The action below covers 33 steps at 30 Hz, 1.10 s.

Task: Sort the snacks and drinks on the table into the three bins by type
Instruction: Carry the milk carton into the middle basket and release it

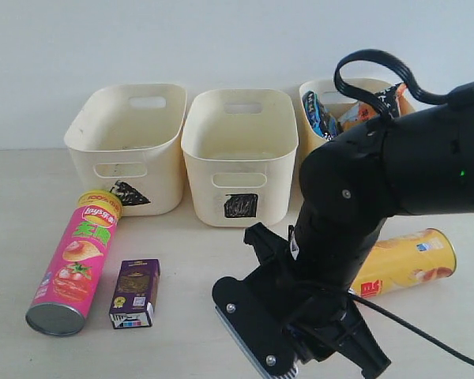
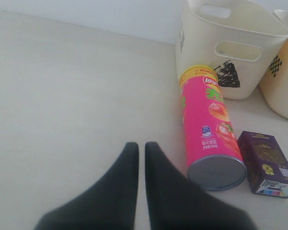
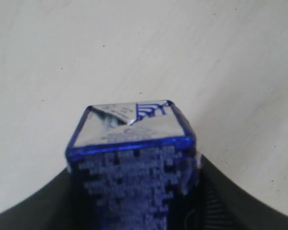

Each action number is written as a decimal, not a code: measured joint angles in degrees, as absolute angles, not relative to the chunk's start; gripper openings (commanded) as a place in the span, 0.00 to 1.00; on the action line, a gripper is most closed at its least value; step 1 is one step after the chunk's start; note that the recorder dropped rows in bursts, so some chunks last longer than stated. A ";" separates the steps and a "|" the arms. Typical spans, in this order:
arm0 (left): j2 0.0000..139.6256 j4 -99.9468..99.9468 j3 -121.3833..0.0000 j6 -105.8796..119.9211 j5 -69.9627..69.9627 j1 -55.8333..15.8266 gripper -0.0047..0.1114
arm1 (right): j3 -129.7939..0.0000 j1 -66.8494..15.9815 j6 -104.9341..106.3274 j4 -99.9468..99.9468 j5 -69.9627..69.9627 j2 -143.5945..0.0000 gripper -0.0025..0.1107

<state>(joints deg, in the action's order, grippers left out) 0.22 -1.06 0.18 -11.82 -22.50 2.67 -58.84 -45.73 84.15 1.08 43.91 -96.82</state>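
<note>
My right gripper is clenched across the blue-and-white soft pack, holding it over the table, presumably bound for the square-marked bin; my left gripper rests closed and empty

The table is matt and pale, with a faint wood grain. The three bins are smooth cream plastic with a soft sheen. The pink tube has a glossy printed wrap and a dull grey metal end. The yellow tube is glossy too. The purple carton looks like lightly shiny card. The blue pack looks like glossy foil, silvery on top. The left gripper is matt black.
</note>
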 measured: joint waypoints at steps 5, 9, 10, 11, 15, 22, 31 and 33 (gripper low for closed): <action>0.22 -1.06 0.18 -11.82 -22.50 2.67 0.08 | -60.38 -45.73 83.99 1.08 46.08 -94.24 0.02; 0.22 -1.06 0.18 -11.82 -22.50 2.67 0.08 | -62.56 -45.42 82.29 1.18 45.64 -89.91 0.02; 0.22 -1.06 0.18 -11.82 -22.50 2.67 0.08 | -63.09 -45.02 80.10 1.85 44.74 -89.39 0.02; 0.22 -1.06 0.18 -11.82 -22.50 2.67 0.08 | -64.50 -43.61 70.26 2.53 40.79 -88.54 0.02; 0.22 -1.06 0.18 -11.82 -22.50 2.67 0.08 | -68.79 -37.60 41.21 2.41 22.65 -88.44 0.02; 0.22 -1.06 0.18 -11.82 -22.50 2.67 0.08 | -83.08 -32.75 20.43 2.41 15.94 -99.12 0.02; 0.22 -1.06 0.18 -11.82 -22.50 2.67 0.08 | -92.75 -32.55 20.76 1.07 10.90 -113.38 0.02; 0.22 -1.06 0.18 -11.82 -22.50 2.67 0.08 | -95.27 -31.86 20.76 1.07 10.12 -115.90 0.02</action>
